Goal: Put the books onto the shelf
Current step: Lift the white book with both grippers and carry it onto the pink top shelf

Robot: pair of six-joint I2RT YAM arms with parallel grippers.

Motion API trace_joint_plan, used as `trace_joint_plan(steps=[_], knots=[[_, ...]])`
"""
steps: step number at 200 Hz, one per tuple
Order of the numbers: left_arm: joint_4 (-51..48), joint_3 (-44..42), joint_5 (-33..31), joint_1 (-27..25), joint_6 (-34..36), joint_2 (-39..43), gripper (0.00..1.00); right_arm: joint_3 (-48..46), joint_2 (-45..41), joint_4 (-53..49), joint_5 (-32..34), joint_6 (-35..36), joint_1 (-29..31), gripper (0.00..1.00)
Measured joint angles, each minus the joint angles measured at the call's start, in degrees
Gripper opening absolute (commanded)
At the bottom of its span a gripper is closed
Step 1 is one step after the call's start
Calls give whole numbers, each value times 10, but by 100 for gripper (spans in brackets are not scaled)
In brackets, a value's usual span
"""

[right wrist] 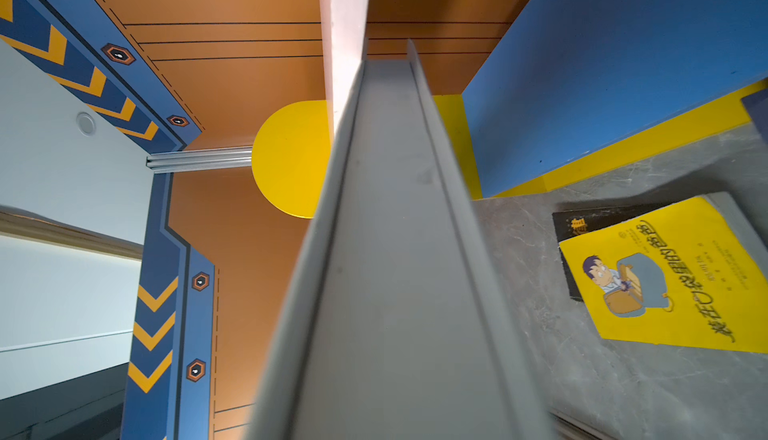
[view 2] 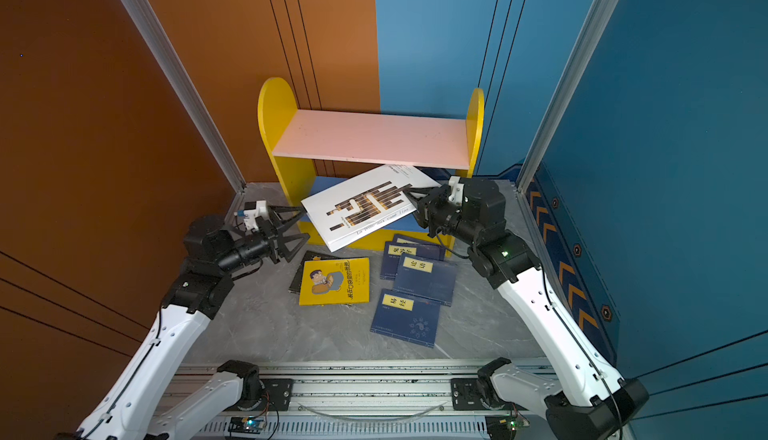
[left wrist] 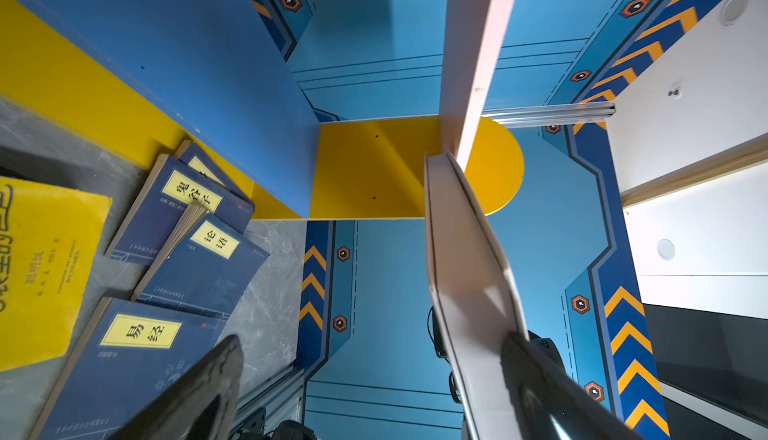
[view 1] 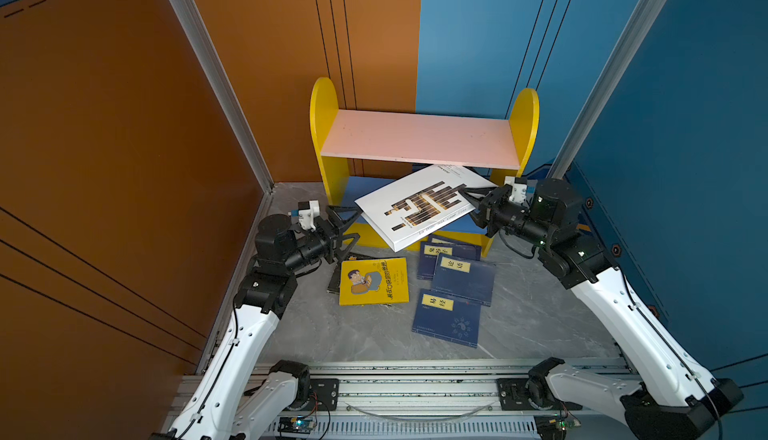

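Book tilting at shelf front, your right gripper pinching its edge, left gripper gaping wide beside opposite corner.

I am working in a robotics lab cell: orange wall panels at nine o'clock, blue panels at three, aluminium rail at six.

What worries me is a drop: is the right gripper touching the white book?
Touching: in a top view the right gripper pinches the white book at its edge.

Both top views look down on the shelf; 2 wrist views face it close, from opposite ends.
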State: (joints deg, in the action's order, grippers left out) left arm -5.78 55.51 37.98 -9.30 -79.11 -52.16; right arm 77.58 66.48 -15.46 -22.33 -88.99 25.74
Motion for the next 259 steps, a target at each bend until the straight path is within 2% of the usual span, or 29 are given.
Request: trace_joint_plan(steps=[62, 113, 149, 177, 225, 259], knots=[[-26, 53, 2, 23, 23, 0, 98, 10, 8, 6, -28, -82, 0, 4], [-26, 80, 2, 61, 35, 1, 98, -52, -83, 9, -60, -75, 0, 4], [-26, 91, 7, 92, 43, 0, 98, -55, -145, 10, -76, -75, -2, 5], [-20, 92, 13, 100, 43, -10, 98, -52, -154, 16, -74, -72, -1, 5], [16, 99, 11, 95, 26, -33, 98, 17, -83, 74, 15, -8, 35, 5], [30, 137, -5, 54, 26, -43, 98, 42, -29, 120, 98, 43, 45, 5]])
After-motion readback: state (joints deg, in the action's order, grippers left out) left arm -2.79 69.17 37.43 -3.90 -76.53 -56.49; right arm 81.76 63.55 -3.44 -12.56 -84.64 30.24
